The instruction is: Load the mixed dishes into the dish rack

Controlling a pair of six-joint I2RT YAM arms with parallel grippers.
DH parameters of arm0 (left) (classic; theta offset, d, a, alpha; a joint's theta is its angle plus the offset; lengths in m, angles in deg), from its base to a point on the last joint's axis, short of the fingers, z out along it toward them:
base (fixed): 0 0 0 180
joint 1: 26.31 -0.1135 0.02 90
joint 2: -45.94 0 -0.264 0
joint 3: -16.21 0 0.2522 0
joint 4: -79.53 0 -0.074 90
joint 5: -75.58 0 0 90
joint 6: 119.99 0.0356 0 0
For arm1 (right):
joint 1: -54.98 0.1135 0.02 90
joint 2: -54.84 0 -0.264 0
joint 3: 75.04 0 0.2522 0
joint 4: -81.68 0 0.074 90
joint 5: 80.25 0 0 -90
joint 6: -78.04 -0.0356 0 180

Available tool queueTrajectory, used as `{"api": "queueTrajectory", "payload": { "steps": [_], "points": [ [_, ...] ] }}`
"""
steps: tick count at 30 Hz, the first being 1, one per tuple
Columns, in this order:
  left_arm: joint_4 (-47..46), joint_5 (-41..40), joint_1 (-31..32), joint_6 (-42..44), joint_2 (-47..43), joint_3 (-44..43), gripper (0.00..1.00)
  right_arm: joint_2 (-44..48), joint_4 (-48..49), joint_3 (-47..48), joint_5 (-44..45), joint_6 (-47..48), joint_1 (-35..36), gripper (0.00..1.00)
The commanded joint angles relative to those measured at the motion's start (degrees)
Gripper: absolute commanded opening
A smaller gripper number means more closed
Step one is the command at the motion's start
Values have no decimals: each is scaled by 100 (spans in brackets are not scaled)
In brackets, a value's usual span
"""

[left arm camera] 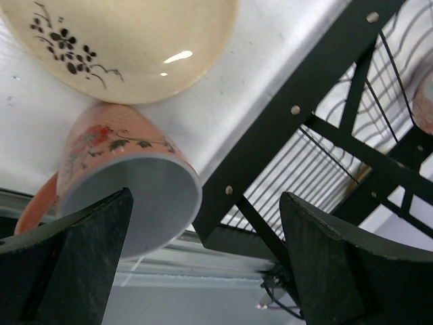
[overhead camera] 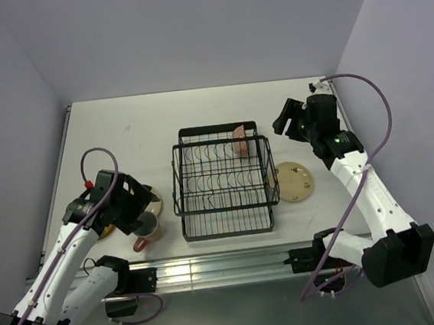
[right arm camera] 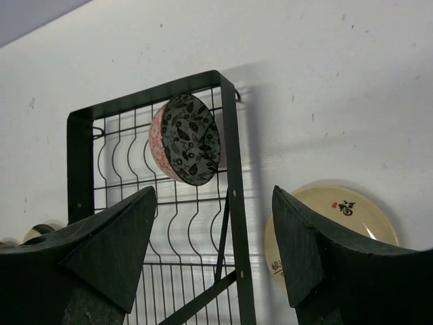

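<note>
White table (overhead camera: 121, 125). Left gripper (left arm camera: 204, 203), fingers spread, over mug (overhead camera: 147, 229), 8 o'clock of rack (overhead camera: 225, 210): pinch rim, spare touching plate (left arm camera: 135, 40). Right gripper (right arm camera: 214, 193) spread, empty.

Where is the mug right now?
In the top view, the mug is on the table's left side, just left of the rack's near corner, next to a plate.

The left arm (overhead camera: 55, 274) is stretched toward the near left corner of the dish rack (overhead camera: 228, 233). The left gripper (overhead camera: 139, 216) is held low there, its jaws spread wide. The right arm (overhead camera: 374, 193) is raised beside the rack's far right corner, where the right gripper (overhead camera: 283, 119) is angled downward with its jaws likewise parted.
</note>
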Motion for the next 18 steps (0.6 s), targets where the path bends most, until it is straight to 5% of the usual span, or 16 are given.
{"api": "queueTrajectory", "payload": {
  "steps": [1, 12, 18],
  "points": [
    [89, -433, 33, -256, 63, -171, 97, 362, 9, 90, 177, 159, 26, 76],
    [-86, -521, 165, -116, 704, -145, 93, 529, -96, 99, 106, 132, 26, 76],
    [-174, -600, 385, -10, 1012, -233, 82, 661, -263, 274, 106, 202, 26, 76]
  ]
}}
